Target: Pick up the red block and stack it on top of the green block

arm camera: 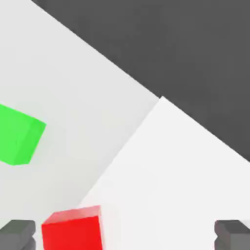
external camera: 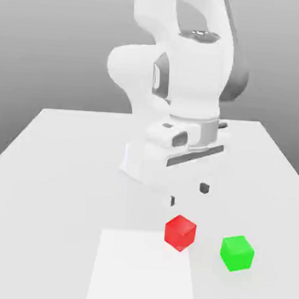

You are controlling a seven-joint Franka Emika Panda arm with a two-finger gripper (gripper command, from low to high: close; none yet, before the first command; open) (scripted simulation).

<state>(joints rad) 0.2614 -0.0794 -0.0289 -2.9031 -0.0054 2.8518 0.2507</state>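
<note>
The red block (external camera: 180, 232) rests on the white table near its front, at the corner of a paler square patch. The green block (external camera: 237, 252) sits apart from it, toward the exterior view's right. My gripper (external camera: 188, 195) hangs open above and just behind the red block, with its two dark fingertips (external camera: 204, 188) spread wide and nothing between them. In the hand view the red block (arm camera: 73, 228) lies close beside one fingertip (arm camera: 17, 233), the other fingertip (arm camera: 233, 233) stands far off, and the green block (arm camera: 18, 135) is off to one side.
The table (external camera: 63, 171) spreads white around the blocks, with a paler square patch (external camera: 141, 270) at the front. The arm's white body (external camera: 174, 85) rises behind the gripper. Beyond the table's edge in the hand view lies dark floor (arm camera: 171, 44).
</note>
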